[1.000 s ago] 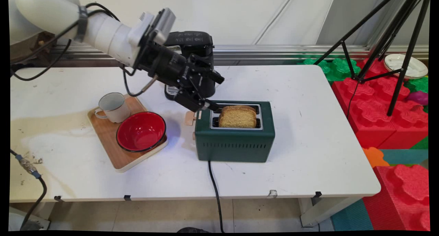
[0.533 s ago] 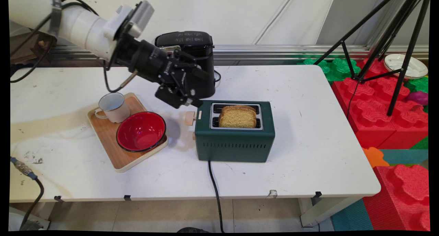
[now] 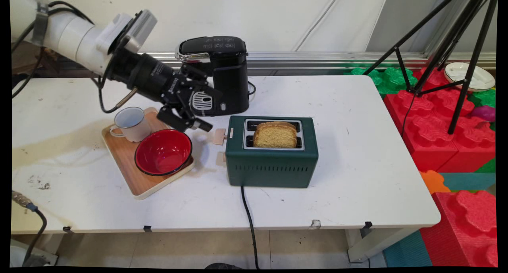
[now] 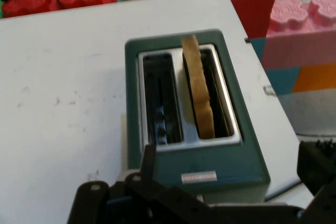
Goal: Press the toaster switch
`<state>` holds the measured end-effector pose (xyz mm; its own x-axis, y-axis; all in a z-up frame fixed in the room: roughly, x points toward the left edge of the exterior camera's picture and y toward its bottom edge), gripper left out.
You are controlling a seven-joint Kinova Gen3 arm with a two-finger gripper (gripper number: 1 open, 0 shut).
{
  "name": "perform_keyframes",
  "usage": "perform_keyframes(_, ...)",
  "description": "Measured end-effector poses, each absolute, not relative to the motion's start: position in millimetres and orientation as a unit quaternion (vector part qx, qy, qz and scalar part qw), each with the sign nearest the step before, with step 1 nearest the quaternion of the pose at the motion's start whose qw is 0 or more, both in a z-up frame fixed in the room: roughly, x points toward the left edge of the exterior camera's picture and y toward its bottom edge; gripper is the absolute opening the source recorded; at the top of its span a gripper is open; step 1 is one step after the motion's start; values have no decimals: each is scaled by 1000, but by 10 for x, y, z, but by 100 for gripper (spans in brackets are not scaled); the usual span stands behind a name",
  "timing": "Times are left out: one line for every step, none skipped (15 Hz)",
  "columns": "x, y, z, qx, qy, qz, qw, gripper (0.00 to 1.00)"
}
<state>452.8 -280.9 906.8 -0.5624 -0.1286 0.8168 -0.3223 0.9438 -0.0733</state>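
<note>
A dark green two-slot toaster [image 3: 272, 162] stands mid-table with one slice of bread [image 3: 275, 136] upright in its near slot; the far slot is empty. My gripper [image 3: 212, 111] hangs open and holds nothing, just left of the toaster and above its tan lever [image 3: 219, 137]. It is clear of the toaster, with the red bowl [image 3: 163, 152] below it on the left. In the hand view the toaster [image 4: 252, 166] and the bread [image 4: 198, 90] lie straight ahead, beyond my gripper [image 4: 231, 169], whose fingers stand wide apart.
A black coffee machine [image 3: 222, 66] stands right behind the gripper. A wooden tray [image 3: 127, 166] at the left carries a white mug [image 3: 131, 124] and the red bowl. The toaster's cord [image 3: 248, 221] runs off the front edge. A tripod [image 3: 440, 47] and foam blocks [image 3: 444, 134] stand to the right.
The gripper has drawn back to the left, from the left end of the toaster's top to a spot beside the toaster, uncovering the coffee machine. The bread and the toaster have not moved.
</note>
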Motion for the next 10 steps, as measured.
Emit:
perform_keyframes(4562,-2787,9046,130,-879,106,447,100)
perform_keyframes(4589,-2769,9023,132,-880,104,445,100)
perform_keyframes(4618,-2751,8993,134,-881,102,442,100)
perform_keyframes(4645,-2734,8965,136,-883,100,439,100)
perform_keyframes(4667,-2725,8943,138,-884,100,436,100)
perform_keyframes(4691,-2716,8919,140,-884,99,434,100)
perform_keyframes(4713,-2712,8899,141,-885,99,432,100)
perform_keyframes(4726,-2709,8888,143,-885,100,431,100)
perform_keyframes(4743,-2709,8872,144,-886,100,430,100)
perform_keyframes(4754,-2709,8862,146,-886,100,430,100)
